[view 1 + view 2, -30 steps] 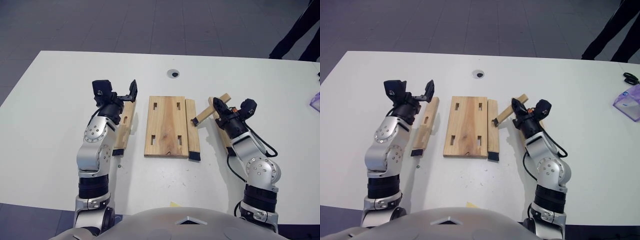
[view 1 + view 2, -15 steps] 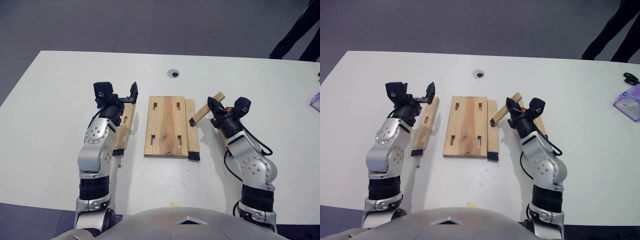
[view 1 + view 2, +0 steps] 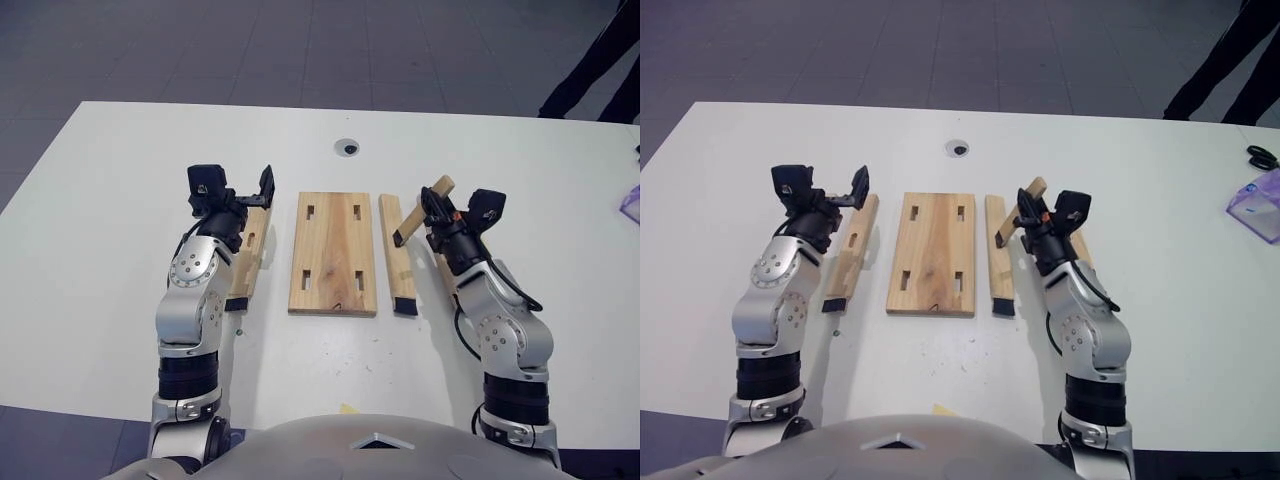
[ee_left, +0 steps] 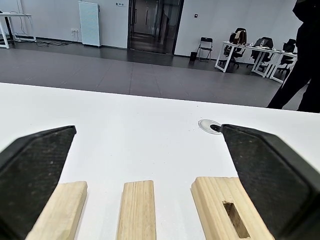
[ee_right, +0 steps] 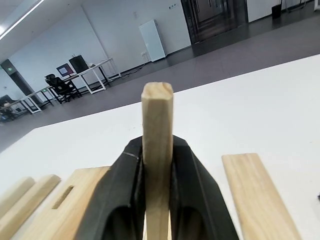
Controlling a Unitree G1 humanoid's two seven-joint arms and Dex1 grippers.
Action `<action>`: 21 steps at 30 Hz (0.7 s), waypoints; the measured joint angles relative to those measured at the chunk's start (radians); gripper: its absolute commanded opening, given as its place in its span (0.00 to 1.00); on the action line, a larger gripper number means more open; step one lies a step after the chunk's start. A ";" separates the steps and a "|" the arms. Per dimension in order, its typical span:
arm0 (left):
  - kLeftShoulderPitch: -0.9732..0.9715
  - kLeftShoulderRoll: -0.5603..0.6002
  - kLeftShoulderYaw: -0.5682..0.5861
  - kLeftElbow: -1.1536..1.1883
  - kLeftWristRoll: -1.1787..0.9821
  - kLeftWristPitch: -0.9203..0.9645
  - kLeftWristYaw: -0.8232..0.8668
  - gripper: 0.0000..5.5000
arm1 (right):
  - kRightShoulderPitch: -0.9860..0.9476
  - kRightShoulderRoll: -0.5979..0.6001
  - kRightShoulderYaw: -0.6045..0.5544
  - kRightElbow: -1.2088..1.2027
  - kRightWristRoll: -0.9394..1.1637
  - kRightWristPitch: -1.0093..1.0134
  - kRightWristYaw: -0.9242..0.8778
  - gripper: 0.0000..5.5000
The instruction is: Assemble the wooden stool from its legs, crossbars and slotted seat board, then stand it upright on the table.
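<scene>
One leg [image 3: 409, 229] clamped in right gripper [image 3: 434, 206], shut tight; left gripper [image 3: 237, 186] spread wide over wooden pieces [image 4: 137, 210], holding nothing.

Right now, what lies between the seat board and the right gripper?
A leg with a black foot lies flat there, clear of the seat board. The right gripper holds a tilted stick. The eye views show this.

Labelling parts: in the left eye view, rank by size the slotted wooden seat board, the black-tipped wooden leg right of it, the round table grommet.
1. slotted wooden seat board
2. black-tipped wooden leg
3. round table grommet
</scene>
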 measured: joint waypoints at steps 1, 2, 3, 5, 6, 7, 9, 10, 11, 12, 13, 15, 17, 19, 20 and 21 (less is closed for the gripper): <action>0.000 0.000 -0.001 0.000 0.002 0.000 0.000 0.98 | -0.003 -0.004 0.002 0.005 -0.020 -0.013 -0.001 0.08; 0.000 0.000 -0.004 0.000 0.003 -0.001 0.000 0.98 | -0.005 -0.009 0.006 0.010 -0.039 -0.024 0.000 0.08; 0.000 -0.001 -0.007 0.000 0.004 -0.003 0.000 0.98 | -0.007 -0.015 0.014 0.018 -0.067 -0.046 0.003 0.08; 0.000 -0.002 -0.011 0.001 0.006 -0.004 0.000 0.98 | -0.011 -0.023 0.028 0.032 -0.115 -0.078 0.008 0.08; 0.000 -0.003 -0.012 0.002 0.006 -0.005 0.000 0.98 | -0.013 -0.025 0.032 0.037 -0.143 -0.093 0.005 0.08; 0.000 -0.003 -0.014 0.003 0.007 -0.005 0.000 0.98 | -0.018 -0.026 0.035 0.045 -0.171 -0.106 -0.003 0.08; 0.000 -0.003 -0.019 0.004 0.014 -0.008 0.000 0.98 | -0.035 -0.029 0.034 0.059 -0.218 -0.130 -0.022 0.08; 0.000 -0.003 -0.021 0.005 0.015 -0.010 0.000 0.98 | -0.042 -0.030 0.033 0.064 -0.228 -0.136 -0.028 0.08; 0.000 -0.003 -0.021 0.007 0.016 -0.011 0.000 0.98 | -0.046 -0.030 0.032 0.071 -0.243 -0.143 -0.033 0.08; 0.000 -0.003 -0.022 0.010 0.017 -0.014 0.000 0.98 | -0.048 -0.030 0.029 0.081 -0.255 -0.145 -0.041 0.08; 0.000 -0.003 -0.023 0.011 0.021 -0.018 0.000 0.98 | -0.048 -0.027 0.022 0.092 -0.257 -0.144 -0.049 0.08; 0.000 -0.004 -0.026 0.013 0.032 -0.021 0.000 0.98 | -0.052 -0.018 0.002 0.102 -0.249 -0.134 -0.055 0.08; 0.000 -0.004 -0.027 0.014 0.036 -0.027 0.000 0.98 | -0.055 -0.002 -0.018 0.099 -0.224 -0.123 -0.060 0.08; 0.000 -0.006 -0.028 0.014 0.037 -0.030 0.000 0.98 | -0.055 0.020 -0.049 0.095 -0.178 -0.115 -0.060 0.08; 0.000 -0.009 -0.028 0.014 0.038 -0.031 0.000 0.98 | -0.055 0.027 -0.057 0.095 -0.165 -0.115 -0.057 0.08; 0.000 -0.011 -0.029 0.014 0.038 -0.031 0.000 0.98 | -0.057 0.034 -0.065 0.095 -0.157 -0.118 -0.054 0.08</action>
